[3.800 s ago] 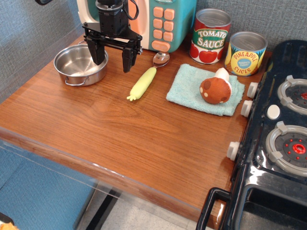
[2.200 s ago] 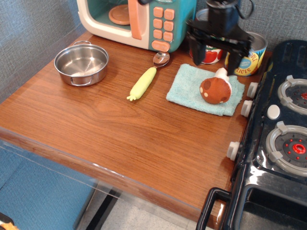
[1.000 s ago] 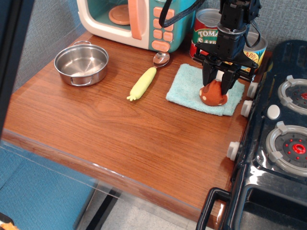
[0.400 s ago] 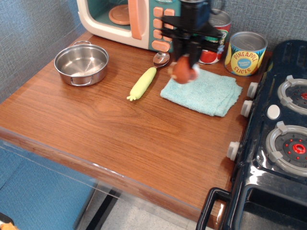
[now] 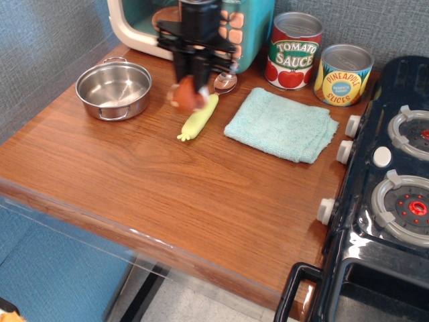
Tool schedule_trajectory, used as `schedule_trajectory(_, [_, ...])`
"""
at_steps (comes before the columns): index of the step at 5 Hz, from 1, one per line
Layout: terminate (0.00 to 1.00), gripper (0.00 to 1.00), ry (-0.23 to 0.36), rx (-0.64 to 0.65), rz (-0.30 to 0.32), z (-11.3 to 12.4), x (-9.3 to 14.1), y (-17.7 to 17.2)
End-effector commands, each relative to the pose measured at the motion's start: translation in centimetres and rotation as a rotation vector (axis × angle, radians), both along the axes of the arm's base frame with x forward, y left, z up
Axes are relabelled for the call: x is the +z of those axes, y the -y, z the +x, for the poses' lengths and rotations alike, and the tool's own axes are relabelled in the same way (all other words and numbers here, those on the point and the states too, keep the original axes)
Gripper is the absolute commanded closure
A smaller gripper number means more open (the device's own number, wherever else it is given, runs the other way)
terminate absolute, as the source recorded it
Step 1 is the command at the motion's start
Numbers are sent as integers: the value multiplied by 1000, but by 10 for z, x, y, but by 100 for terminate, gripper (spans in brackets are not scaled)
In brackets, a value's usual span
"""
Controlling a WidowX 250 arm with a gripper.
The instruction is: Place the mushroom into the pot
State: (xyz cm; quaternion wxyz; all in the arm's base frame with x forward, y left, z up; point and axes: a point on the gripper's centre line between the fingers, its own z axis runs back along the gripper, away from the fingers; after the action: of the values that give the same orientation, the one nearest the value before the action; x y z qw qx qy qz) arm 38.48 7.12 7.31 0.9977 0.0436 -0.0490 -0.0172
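Note:
My black gripper (image 5: 191, 84) is shut on the mushroom (image 5: 182, 98), a reddish-brown cap with pale spots, blurred by motion. It hangs in the air above the wooden counter, just left of the spoon's yellow-green handle. The shiny steel pot (image 5: 113, 90) stands empty at the back left, a short way to the left of the mushroom.
A light blue cloth (image 5: 281, 125) lies at the right. A toy microwave (image 5: 141, 20) stands behind my gripper, with a spoon (image 5: 226, 82) before it. Tomato sauce (image 5: 293, 50) and pineapple (image 5: 343, 74) cans stand at the back. A black toy stove (image 5: 395, 174) fills the right side.
My gripper came down on the mushroom on the cloth, shut on it, lifted it and carried it left, past the spoon's handle toward the pot. The cloth shifted slightly left.

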Motion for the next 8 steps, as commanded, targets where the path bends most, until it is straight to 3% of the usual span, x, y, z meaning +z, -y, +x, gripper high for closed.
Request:
schedule_trajectory(1, [0,100,54,83,60,-10,36,-57])
schedule_trajectory(3, [0,100,23,148,64,-11,31,-84])
schedule_trajectory(4, [0,0,4,173,61,-12,26,-93])
schedule_trajectory(5, [0,0,10,159,66,-13,27,-91])
schedule_trajectory(7, [0,0,84,99,27,-22,48,-78])
schedule_trajectory(8, [0,0,71,65,4,-22,49,-72])
